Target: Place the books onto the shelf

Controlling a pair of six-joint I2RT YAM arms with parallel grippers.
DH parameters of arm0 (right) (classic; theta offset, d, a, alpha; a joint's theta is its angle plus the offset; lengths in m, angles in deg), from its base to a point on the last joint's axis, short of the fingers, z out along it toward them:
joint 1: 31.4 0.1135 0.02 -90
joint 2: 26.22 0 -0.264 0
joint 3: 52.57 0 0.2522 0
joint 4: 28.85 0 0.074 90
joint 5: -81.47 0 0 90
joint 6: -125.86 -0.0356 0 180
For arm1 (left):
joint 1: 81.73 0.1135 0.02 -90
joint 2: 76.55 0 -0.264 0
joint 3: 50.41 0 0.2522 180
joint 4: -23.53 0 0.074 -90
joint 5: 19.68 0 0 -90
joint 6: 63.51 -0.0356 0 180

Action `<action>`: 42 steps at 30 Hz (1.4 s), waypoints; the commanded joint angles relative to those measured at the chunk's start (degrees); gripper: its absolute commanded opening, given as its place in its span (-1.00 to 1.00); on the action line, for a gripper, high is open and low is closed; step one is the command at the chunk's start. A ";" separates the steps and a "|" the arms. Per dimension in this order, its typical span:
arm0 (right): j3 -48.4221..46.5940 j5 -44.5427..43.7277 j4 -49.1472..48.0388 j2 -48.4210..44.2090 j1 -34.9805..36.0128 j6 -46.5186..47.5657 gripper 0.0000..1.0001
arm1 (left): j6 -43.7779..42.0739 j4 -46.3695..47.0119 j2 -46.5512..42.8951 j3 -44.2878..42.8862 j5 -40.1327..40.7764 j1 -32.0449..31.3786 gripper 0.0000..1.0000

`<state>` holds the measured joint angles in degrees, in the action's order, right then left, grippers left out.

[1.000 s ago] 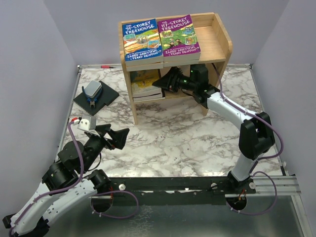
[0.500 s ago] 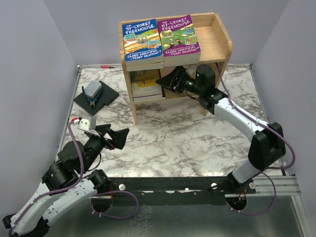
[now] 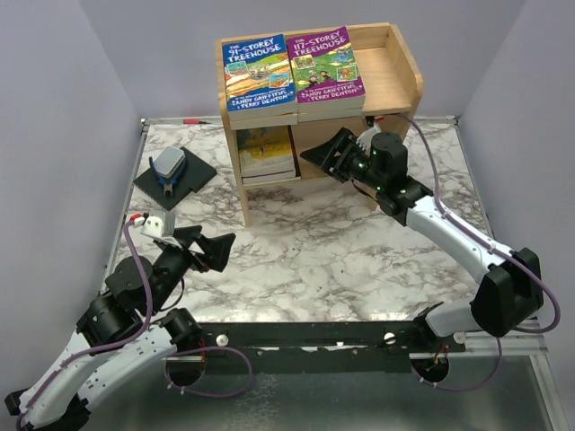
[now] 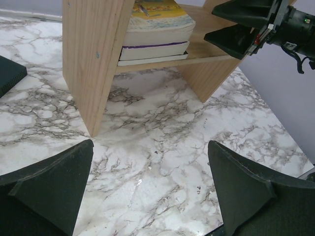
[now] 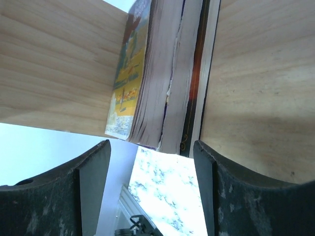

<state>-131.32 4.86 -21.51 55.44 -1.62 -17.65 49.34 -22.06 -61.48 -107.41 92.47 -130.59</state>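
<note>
Right arm reaches forward-left, right gripper (image 3: 322, 158) at the mouth of the shelf (image 3: 400, 76) lower tier. Its jaws are apart and empty, just right of the book stack (image 3: 267, 153) lying flat inside. Blue book (image 3: 259, 72) and purple book (image 3: 326, 63) lie side by side on top. Left gripper (image 3: 211, 241) sits high over the table (image 3: 323, 242), released and empty. Black pad (image 3: 180, 175) lies left of the shelf.
</note>
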 commanded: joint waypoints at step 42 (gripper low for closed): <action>30.87 -22.35 22.26 -72.68 -0.78 28.95 1.00 | -2.23 10.48 16.26 -9.93 -20.40 0.04 0.98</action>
<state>-101.57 -19.40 -0.22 -14.50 -2.23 9.49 48.36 -15.37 -46.46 -114.82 78.46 -130.59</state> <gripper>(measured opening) 0.998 0.990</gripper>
